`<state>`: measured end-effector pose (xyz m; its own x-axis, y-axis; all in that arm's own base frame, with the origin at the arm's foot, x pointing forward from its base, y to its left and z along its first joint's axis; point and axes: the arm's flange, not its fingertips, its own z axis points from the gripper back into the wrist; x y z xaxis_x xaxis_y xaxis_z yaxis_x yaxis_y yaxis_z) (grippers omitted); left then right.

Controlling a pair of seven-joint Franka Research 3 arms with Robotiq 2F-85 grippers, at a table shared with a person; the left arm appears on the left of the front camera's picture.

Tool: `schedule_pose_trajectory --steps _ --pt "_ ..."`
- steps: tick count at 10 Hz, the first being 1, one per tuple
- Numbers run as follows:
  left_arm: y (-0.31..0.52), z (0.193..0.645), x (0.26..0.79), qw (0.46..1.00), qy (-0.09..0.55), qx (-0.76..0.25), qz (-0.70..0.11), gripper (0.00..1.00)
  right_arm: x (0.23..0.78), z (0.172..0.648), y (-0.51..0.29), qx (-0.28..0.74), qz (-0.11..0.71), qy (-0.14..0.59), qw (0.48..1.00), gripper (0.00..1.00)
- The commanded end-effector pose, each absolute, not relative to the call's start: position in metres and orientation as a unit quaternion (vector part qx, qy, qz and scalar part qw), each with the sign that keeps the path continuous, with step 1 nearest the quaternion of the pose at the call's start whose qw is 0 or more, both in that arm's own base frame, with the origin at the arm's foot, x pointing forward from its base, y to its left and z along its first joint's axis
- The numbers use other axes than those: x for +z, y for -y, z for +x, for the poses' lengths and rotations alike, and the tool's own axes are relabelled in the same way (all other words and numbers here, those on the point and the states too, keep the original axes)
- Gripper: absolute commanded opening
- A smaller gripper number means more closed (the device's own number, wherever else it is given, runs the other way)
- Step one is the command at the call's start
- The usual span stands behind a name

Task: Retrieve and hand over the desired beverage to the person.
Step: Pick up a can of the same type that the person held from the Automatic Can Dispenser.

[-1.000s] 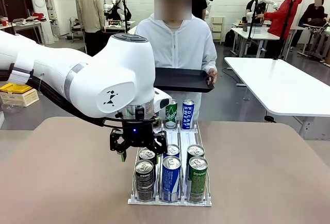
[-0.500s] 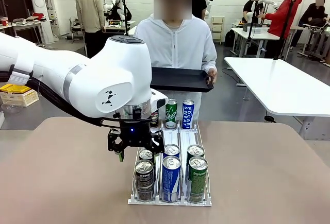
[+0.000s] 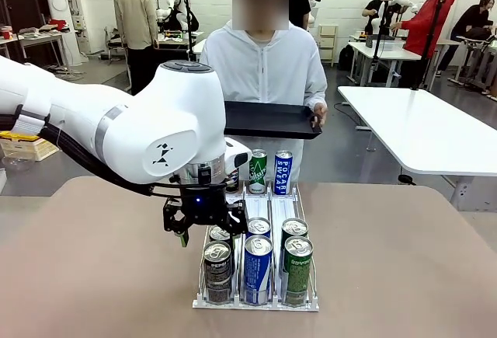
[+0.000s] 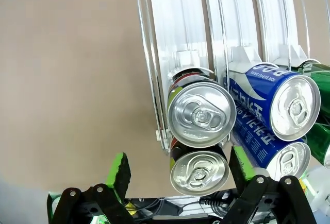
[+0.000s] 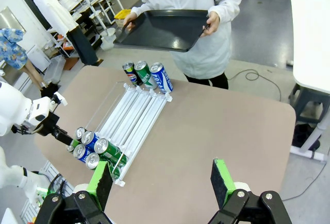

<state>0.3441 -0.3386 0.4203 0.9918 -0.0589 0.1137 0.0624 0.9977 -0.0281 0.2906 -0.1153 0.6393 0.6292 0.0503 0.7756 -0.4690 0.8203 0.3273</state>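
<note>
In the front view the left pincer hangs fully spread and empty just above the left lane of the rack, over the two Pepsi cans at its near end. The person stands across the table, holding out a tray well beyond the rack. In the left wrist view the Pepsi cans show their tops to the camera, so their long axis runs roughly along the pincer's line of approach. The one lower in the picture sits between the two green fingers, which clear it on both sides, while the blue cans crowd one finger's side. A straight descent looks enough to straddle that can, though which drink is wanted cannot be told. In the right wrist view the right pincer is wide open and empty, high over the near table edge and well apart from the rack, so the left arm is clearly the nearer one.
</note>
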Motion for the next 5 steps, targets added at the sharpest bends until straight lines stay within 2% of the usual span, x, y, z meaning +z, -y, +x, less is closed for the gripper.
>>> schedule_pose_trajectory --steps 1,5 --pt "0.3364 0.3444 0.4102 0.997 0.047 -0.040 -0.037 1.00 0.6388 0.2923 0.1148 0.153 0.272 0.404 0.860 1.00" --pt "0.3379 0.3456 0.4043 0.998 0.039 -0.045 -0.033 1.00 0.6388 0.2923 0.1148 0.153 0.272 0.404 0.860 1.00"
